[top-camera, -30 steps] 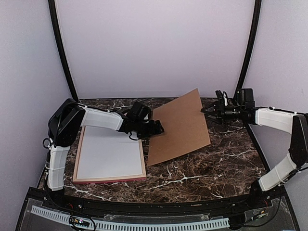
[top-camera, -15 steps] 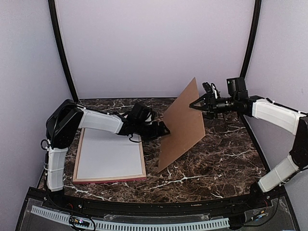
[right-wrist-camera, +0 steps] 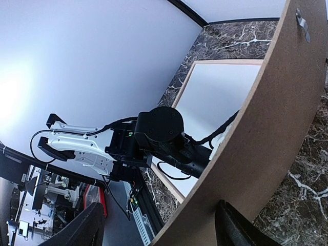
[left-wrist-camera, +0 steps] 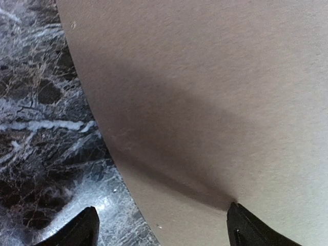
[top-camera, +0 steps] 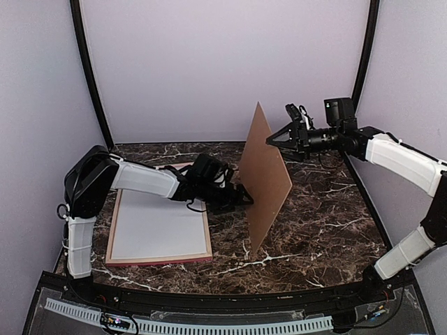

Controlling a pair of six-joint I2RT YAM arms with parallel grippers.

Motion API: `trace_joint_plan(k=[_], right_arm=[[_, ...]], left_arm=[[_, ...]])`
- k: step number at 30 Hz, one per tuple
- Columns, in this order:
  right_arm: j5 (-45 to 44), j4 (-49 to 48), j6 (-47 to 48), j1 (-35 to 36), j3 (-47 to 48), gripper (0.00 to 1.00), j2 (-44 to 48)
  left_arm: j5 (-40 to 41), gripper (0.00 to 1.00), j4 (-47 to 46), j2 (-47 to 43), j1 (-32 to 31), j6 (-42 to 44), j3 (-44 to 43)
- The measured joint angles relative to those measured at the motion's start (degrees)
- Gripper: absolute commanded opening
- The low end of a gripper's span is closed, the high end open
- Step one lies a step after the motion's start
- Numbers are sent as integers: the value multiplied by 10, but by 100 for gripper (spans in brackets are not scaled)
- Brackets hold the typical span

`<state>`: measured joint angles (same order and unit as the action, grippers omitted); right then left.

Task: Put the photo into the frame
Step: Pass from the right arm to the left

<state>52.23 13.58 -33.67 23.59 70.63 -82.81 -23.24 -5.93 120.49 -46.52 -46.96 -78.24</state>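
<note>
Brown hardboard backing (top-camera: 264,178) stands almost upright on its lower edge on the dark marble table (top-camera: 328,223), with an arm on either side of it.

Right gripper (top-camera: 274,139): up high, at the board's upper edge. Fingers spread wide. The board's edge runs through the gap between them, with one finger close against the face and the other well clear. No clamp on it that I can see. A small metal tab (right-wrist-camera: 302,24) sits on the face turned toward these fingers, near the top corner.

Left gripper (top-camera: 246,198): lower down, on the board's opposite face. Fingers also wide, nothing held. One fingertip (left-wrist-camera: 246,228) touches the board's surface. The other hangs over bare marble, just beside the board's edge.

The frame (top-camera: 160,259) lies flat on the table behind the left fingers, back toward that arm's base and apart from the foot of the board. Its near rail is pink and its sides pale wood. A blank whitish sheet (top-camera: 159,227) fills its opening.
</note>
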Motion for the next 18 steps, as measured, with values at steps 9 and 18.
trace_joint_plan(k=[9, 18], right_arm=[[-8, 2, 2, 28, 29, 77, -2], [-10, -3, 0, 50, 38, 78, -16]], left_arm=[[-5, 91, 22, -73, 10, 18, -28], [11, 93, 44, -165, 40, 33, -67]])
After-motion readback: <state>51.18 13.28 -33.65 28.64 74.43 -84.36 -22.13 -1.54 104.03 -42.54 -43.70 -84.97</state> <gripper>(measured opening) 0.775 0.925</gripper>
